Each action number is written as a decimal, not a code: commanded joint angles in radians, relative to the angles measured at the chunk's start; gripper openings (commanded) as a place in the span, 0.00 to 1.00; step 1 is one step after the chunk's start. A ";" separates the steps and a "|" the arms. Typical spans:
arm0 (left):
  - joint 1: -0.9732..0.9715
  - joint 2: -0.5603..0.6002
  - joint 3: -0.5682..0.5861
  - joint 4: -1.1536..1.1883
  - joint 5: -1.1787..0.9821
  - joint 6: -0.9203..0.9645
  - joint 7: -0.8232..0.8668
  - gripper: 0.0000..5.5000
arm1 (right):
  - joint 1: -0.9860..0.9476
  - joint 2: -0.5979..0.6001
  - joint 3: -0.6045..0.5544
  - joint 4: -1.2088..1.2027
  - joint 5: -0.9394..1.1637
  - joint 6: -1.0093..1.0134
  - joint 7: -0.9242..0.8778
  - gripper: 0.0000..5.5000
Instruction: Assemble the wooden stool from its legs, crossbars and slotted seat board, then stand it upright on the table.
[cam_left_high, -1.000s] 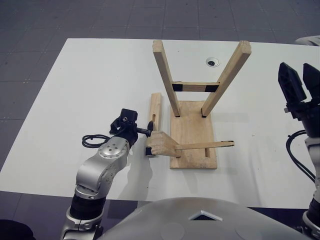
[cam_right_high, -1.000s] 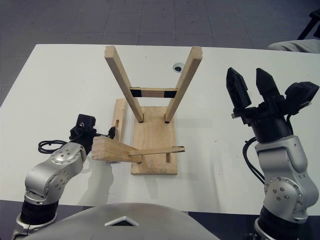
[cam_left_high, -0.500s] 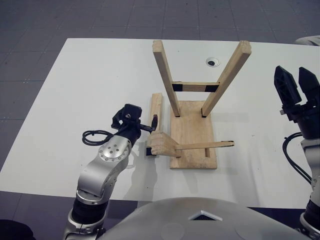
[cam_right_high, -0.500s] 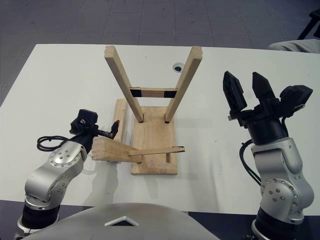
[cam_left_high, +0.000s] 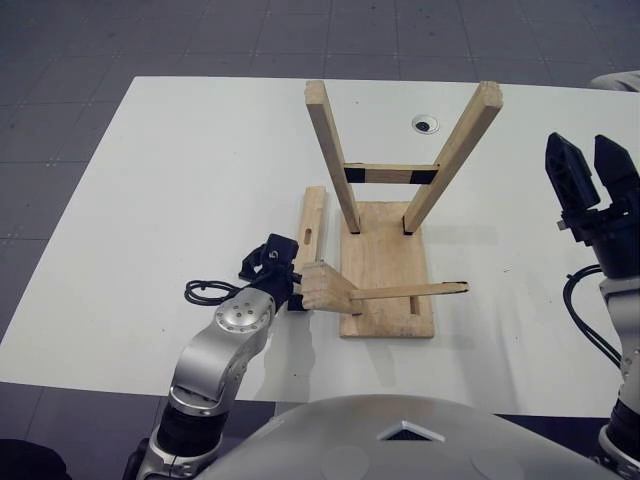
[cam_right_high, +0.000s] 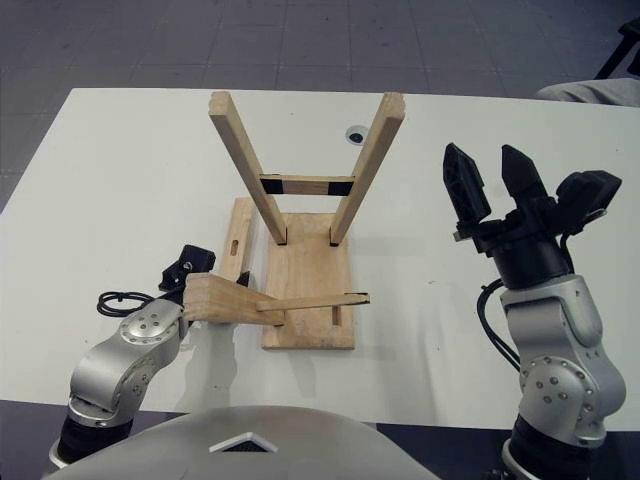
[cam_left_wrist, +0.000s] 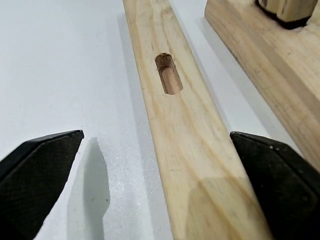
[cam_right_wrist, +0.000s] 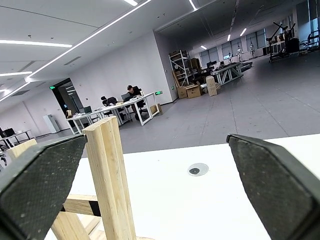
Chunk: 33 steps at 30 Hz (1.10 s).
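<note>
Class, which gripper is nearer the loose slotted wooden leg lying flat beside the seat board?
Left. The left gripper straddles the near end of the loose slotted wooden leg, open. The right gripper is open, far off to the right of the wooden seat board.

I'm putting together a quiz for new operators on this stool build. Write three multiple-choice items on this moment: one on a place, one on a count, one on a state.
1. Where does the loose slotted leg lie?
A) flat on the table, left of the seat board
B) on top of the seat board
C) held up in the air

2. How many legs stand upright in the seat board?
A) one
B) three
C) four

3. How do the right gripper's jaws stand?
A) shut on a crossbar
B) shut on nothing
C) open, holding nothing

Answers:
1 A: the leg rests on the table beside the board's left edge.
2 B: three legs, two of them joined by one crossbar, rise from the board.
3 C: its jaws are apart in the air with nothing between them.
</note>
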 joint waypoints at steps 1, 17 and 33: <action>0.016 -0.013 -0.001 0.033 0.011 0.074 -0.007 0.99 | -0.007 0.003 -0.005 -0.013 0.009 0.000 -0.008 0.94; -0.005 -0.056 0.078 0.115 0.029 0.199 0.002 0.68 | -0.013 -0.002 -0.007 -0.021 0.023 0.001 -0.026 0.94; -0.003 -0.092 0.126 0.147 0.031 0.220 0.004 0.37 | -0.014 -0.007 -0.021 -0.037 0.037 0.003 -0.044 0.94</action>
